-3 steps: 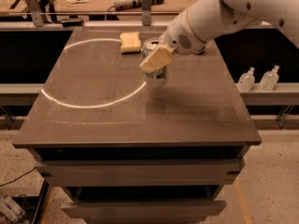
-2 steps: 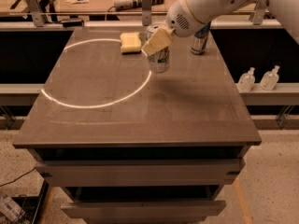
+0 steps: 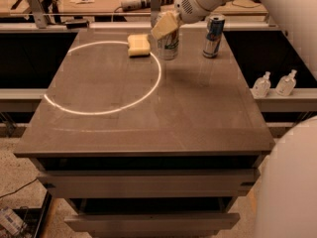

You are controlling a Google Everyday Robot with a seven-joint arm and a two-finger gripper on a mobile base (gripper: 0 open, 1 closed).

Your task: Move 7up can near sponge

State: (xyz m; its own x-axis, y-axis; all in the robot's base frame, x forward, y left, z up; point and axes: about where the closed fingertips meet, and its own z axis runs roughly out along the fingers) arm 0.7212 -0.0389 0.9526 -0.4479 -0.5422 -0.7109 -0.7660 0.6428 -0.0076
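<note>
1. End effector [image 3: 166, 28]: clamped on the upper part of the 7up can [image 3: 169, 48], at the far edge of the desk. One tan finger lies across the can's top-left shoulder. A grip this high keeps the can upright and leaves its base free to meet the surface.
2. Desk [image 3: 198, 113]: a dark, flat top that carries every task object. All of them stand in its far third, and the near part holds nothing that is relevant to the move.
3. Arm [image 3: 200, 1]: white, entering from the upper right and sloping down and leftward, with its wrist tipped towards the can. This reach passes above the blue-and-silver can without touching it.
4. Light ring [image 3: 160, 76]: a bright circle on the left half of the desk. The sponge sits on its far arc, and the 7up can is at its right rim.
5. Blue-and-silver can [image 3: 214, 36]: tall and slim, upright, to the right of the 7up can and apart from it. It is a bystander.
6. 7up can: upright, just right of the sponge with a narrow gap between them. Whether its base rests on the desk cannot be told. Judged by position, the move is nearly complete and only a little more travel and the release remain.
7. Sponge [image 3: 138, 44]: pale yellow, lying flat, the reference point for placement.
</note>
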